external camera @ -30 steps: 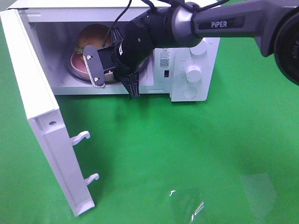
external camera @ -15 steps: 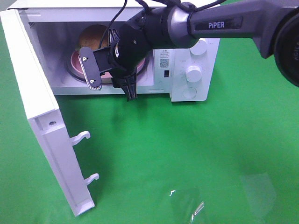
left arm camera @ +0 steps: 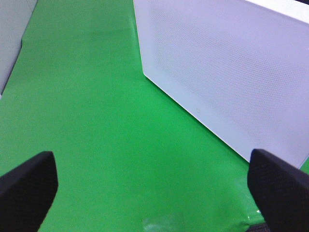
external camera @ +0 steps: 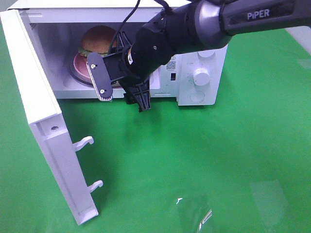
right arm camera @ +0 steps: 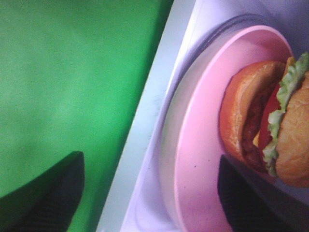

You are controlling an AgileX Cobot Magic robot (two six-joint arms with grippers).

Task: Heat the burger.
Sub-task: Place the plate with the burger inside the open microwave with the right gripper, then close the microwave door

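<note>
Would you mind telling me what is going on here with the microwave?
The burger sits on a pink plate inside the microwave, whose door stands wide open. The right claw is at the oven's mouth, open and holding nothing. The left claw hangs open over the green table, beside the door. The door is not yet shut.
</note>
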